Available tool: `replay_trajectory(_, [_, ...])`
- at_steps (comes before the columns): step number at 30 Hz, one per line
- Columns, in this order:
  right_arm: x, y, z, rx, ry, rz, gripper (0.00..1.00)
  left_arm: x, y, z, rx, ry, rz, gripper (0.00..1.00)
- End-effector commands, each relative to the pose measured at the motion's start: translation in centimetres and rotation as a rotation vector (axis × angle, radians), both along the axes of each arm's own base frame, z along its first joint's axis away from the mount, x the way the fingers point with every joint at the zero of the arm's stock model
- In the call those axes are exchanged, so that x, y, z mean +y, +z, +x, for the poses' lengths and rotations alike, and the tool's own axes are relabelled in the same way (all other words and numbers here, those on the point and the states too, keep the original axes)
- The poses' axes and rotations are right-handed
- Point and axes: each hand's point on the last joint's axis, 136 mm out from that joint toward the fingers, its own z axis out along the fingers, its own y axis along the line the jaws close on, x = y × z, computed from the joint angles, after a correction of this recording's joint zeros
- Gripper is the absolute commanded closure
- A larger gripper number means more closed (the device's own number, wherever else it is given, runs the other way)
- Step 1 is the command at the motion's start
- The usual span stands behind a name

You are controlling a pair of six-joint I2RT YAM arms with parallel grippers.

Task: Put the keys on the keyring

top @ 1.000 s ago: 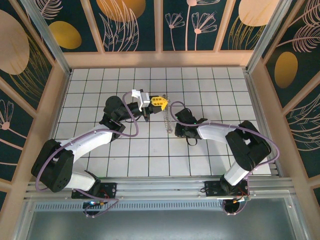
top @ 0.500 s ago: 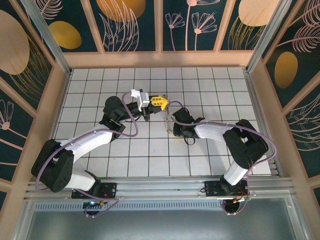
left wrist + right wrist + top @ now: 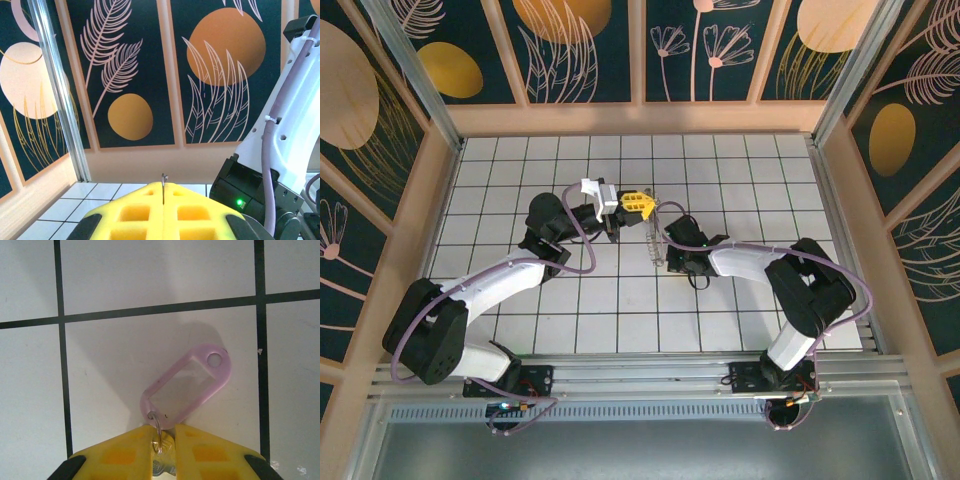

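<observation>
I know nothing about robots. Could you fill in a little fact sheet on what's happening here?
Setting: white tiled floor, patterned walls
Left gripper: shut on the keyring, a thin wire seen edge-on between its yellow pads
Right gripper: closing on the metal end of the key
Key: lilac tag, poking out past the fingers above the tiles
Arms: both grippers close together mid-floor
</observation>
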Motion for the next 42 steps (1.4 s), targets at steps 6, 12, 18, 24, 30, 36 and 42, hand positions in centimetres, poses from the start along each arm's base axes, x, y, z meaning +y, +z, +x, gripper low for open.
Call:
replay_trajectory(6, [0.4, 0.1, 0.5, -0.009, -0.006, -0.011, 0.78, 0.0, 1.7, -0.8, -0.049, -0.028, -0.042, 1.0])
replay_trajectory(12, [0.6, 0.5, 0.8, -0.02, -0.007, -0.01, 0.78, -0.1, 1.6, -0.7, -0.044, -0.031, -0.042, 1.0])
replay_trajectory(18, [0.7, 0.3, 0.9, -0.017, 0.002, -0.012, 0.78, -0.2, 1.5, -0.7, -0.042, -0.033, -0.041, 1.0])
replay_trajectory(24, [0.9, 0.1, 0.9, -0.012, 0.005, -0.009, 0.8, -0.2, 1.5, -0.6, -0.042, -0.032, -0.041, 1.0])
replay_trajectory(30, [0.9, 0.2, 0.9, -0.014, 0.007, -0.009, 0.84, -0.2, 1.5, -0.6, -0.04, -0.033, -0.041, 1.0])
replay_trajectory(36, [0.7, 1.0, 1.1, -0.035, 0.002, -0.008, 1.0, -0.2, 1.4, -0.5, -0.035, -0.032, -0.041, 1.0])
replay_trajectory(42, [-1.1, 6.0, 3.2, -0.172, -0.025, 0.077, 1.0, -0.1, 1.5, -0.6, -0.031, -0.03, -0.036, 1.0])
